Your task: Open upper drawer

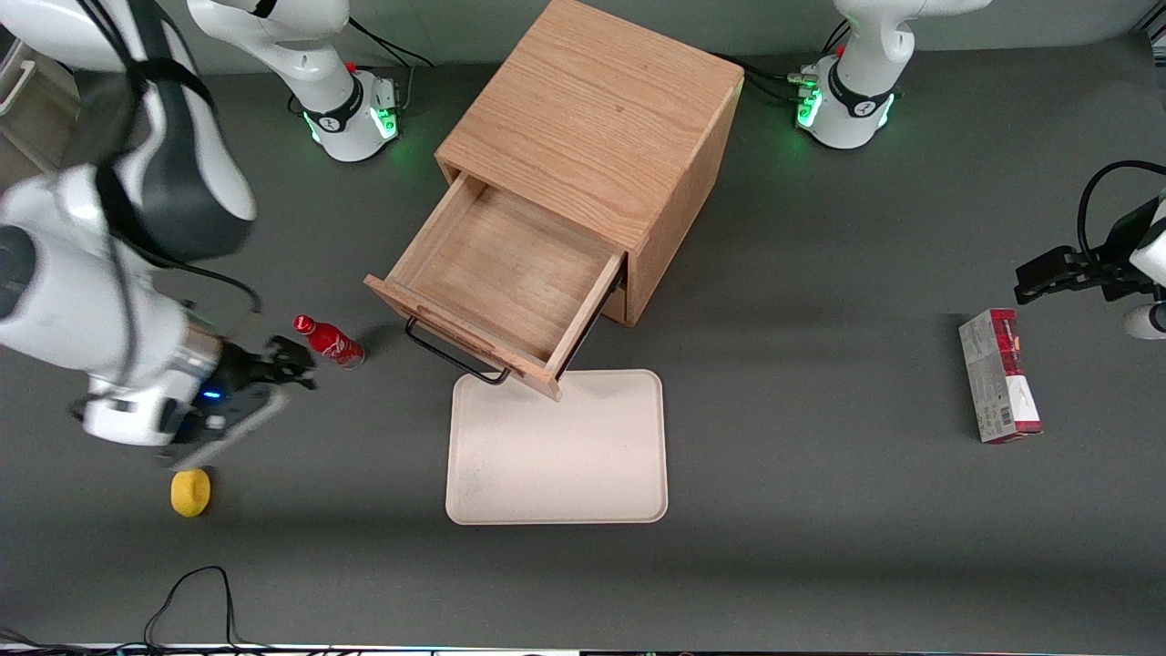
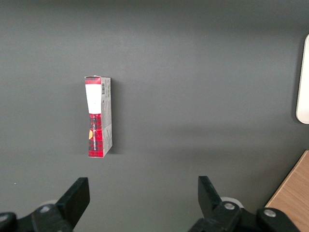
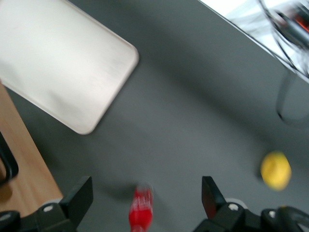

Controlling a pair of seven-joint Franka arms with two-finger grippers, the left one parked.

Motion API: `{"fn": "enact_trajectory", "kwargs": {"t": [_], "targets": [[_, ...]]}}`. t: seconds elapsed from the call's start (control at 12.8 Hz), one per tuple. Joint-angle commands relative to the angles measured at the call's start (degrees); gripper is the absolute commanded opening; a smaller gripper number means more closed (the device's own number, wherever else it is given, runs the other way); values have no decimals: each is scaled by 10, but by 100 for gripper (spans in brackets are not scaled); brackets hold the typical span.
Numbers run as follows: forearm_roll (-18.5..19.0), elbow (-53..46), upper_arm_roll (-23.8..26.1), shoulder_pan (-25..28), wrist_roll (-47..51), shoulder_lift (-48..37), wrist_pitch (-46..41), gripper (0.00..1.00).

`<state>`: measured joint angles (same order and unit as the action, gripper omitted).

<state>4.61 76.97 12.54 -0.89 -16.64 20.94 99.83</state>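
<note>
I count one wooden cabinet (image 1: 592, 118), one tray (image 1: 557, 448), one red bottle (image 1: 330, 340), one yellow lemon (image 1: 190, 492) and one red-and-white carton (image 1: 998, 375) on the grey table (image 1: 820, 510). The upper drawer (image 1: 496, 282) sits pulled out of the oak-grained box, its thin black bar handle (image 1: 453, 356) over the tray's edge. The tray is flat, cream, with rounded corners. My gripper (image 3: 145, 193) hovers spread wide above the standing bottle (image 3: 141, 212), holding nothing, toward the working arm's end of the table.
</note>
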Motion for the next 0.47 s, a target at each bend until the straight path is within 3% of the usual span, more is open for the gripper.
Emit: {"fn": "enact_trajectory", "kwargs": {"t": [0.0,0.16,0.39], "targets": [[-6,18,-9,12,222,-60,-75,100],[-9,91,-12,11,288,-129,-94,100],[-62,285,-103,13,295,-279,3,100]]}}
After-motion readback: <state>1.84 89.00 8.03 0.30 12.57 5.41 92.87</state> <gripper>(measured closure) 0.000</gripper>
